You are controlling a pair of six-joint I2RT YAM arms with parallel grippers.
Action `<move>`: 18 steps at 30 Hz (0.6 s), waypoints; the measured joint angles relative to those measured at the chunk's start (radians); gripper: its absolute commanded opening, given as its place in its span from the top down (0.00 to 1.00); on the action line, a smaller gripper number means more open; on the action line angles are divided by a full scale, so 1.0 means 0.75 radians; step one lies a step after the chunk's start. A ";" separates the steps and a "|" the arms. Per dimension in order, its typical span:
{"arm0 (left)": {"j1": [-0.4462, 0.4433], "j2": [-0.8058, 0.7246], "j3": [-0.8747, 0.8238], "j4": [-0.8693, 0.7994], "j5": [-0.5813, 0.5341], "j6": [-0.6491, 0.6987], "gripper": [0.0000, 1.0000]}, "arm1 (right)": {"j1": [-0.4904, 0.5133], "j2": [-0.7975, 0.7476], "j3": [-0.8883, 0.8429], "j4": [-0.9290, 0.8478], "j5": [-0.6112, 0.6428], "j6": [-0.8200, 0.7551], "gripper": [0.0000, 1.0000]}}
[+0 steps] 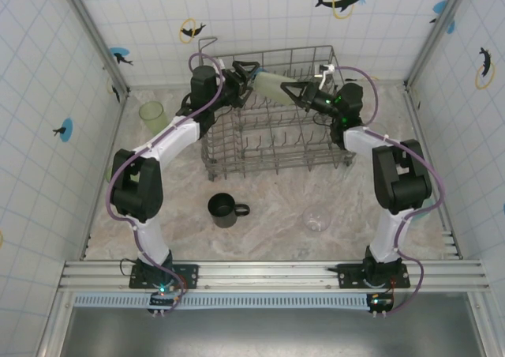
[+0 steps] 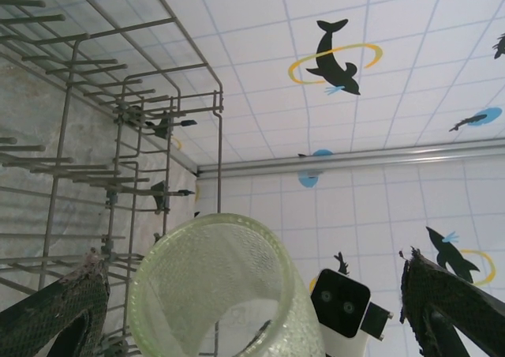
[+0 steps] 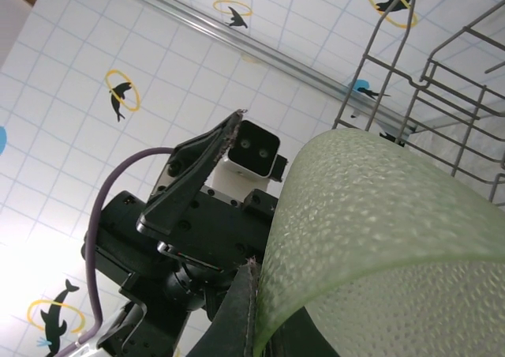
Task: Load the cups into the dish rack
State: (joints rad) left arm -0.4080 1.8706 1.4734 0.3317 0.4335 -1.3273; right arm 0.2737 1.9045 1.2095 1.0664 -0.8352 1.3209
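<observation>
The green tumbler (image 1: 270,84) is held sideways over the dish rack (image 1: 272,148) far edge, clamped by the right gripper (image 1: 292,88). Its long axis is pointed at the left gripper (image 1: 249,77), whose fingers are spread apart around it

Left arm (image 1: 158,148): reached forward from its base, elbow bent out to the left, wrist turned right.
Left gripper (image 1: 246,77): jaws wide apart, 1 finger on each side of the green tumbler (image 1: 270,85).
Right arm (image 1: 379,148): elbow bent out to the right, wrist turned left.
Right gripper (image 1: 292,89): 2 fingers clamped on the tumbler's wall, facing the left gripper.
</observation>
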 measured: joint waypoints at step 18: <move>-0.005 0.052 -0.029 0.103 0.016 -0.079 0.30 | 0.048 0.082 0.059 0.089 0.031 0.093 1.00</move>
State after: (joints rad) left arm -0.4118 1.9095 1.4517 0.4091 0.4458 -1.3865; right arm 0.3096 1.9663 1.2537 1.1332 -0.8120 1.3907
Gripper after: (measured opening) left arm 0.712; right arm 0.075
